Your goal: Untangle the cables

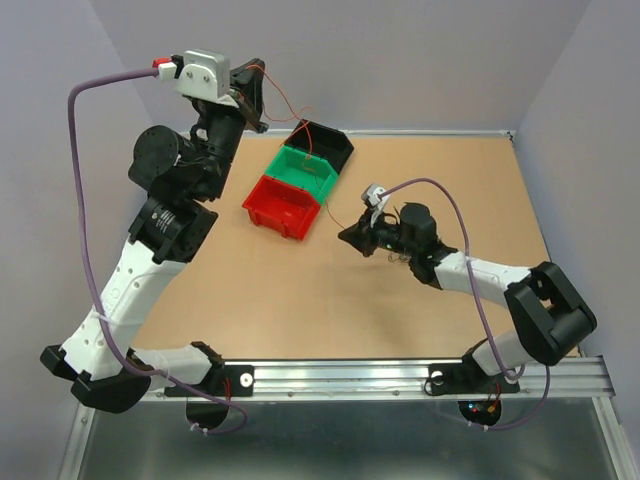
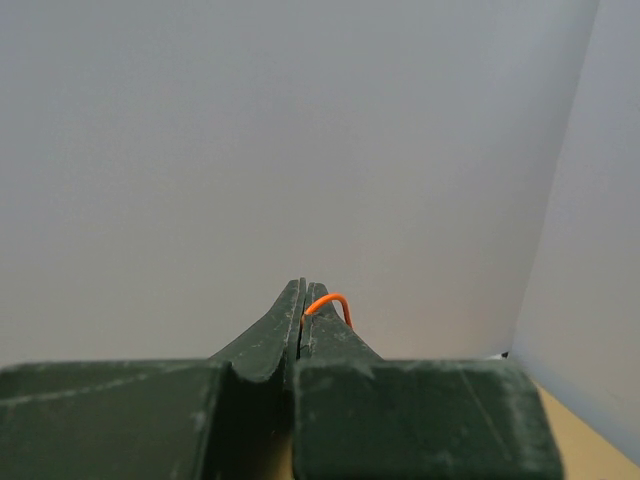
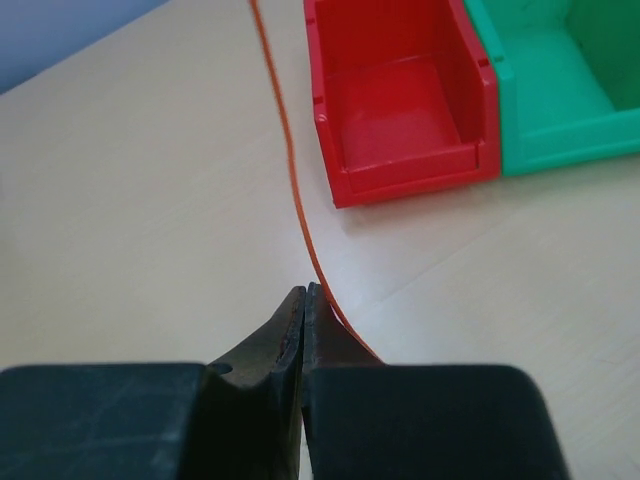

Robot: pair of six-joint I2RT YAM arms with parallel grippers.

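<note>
Hard to trace cables (image 3: 290,160) beyond one red-orange strand. Left gripper (image 2: 303,300): raised over far-left corner of desk (image 1: 400,320), clamped shut on strand. Right gripper (image 3: 305,300): low mid-desk, closed, strand alongside tips; pinch unclear.

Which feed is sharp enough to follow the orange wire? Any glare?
Right wrist: orange wire sharp, right gripper body blurred up close. Left wrist: wire loop clear at the left gripper. Top external: even light, no glare, wire thin but visible.

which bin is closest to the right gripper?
The red bin, at the row's near end by the right gripper; the green bin and black bin sit farther back.
</note>
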